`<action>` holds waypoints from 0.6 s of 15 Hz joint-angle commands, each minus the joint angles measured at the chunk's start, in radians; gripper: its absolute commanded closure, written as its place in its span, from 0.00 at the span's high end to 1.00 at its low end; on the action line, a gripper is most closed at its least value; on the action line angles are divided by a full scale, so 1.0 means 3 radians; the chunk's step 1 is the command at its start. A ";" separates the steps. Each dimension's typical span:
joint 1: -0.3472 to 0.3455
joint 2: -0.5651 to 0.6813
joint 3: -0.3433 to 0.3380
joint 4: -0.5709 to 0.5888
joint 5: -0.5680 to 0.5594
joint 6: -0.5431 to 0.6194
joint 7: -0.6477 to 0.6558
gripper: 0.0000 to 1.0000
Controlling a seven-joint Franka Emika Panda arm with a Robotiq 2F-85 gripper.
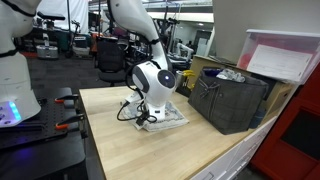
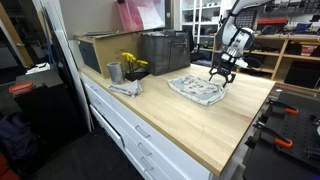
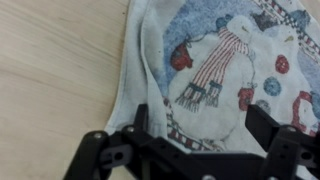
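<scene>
A folded cloth printed with a snowman (image 3: 215, 70) lies flat on the wooden table; it also shows in both exterior views (image 1: 165, 115) (image 2: 198, 89). My gripper (image 3: 200, 125) hangs low right over the cloth with its two black fingers spread wide, one at each side of the snowman print. Nothing is between the fingers. In an exterior view the gripper (image 2: 222, 72) is at the cloth's far edge, and the arm's white wrist (image 1: 155, 80) stands above the cloth.
A dark grey crate (image 1: 232, 100) (image 2: 165, 52) stands behind the cloth, with a cardboard box (image 2: 100, 48) beside it. A metal cup, some yellow and black items and a small folded cloth (image 2: 125, 89) sit further along the table. The table edge (image 2: 215, 160) is near.
</scene>
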 commanded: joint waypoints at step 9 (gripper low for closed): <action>0.0025 0.0026 0.0081 0.0199 0.0063 0.0021 0.0000 1.00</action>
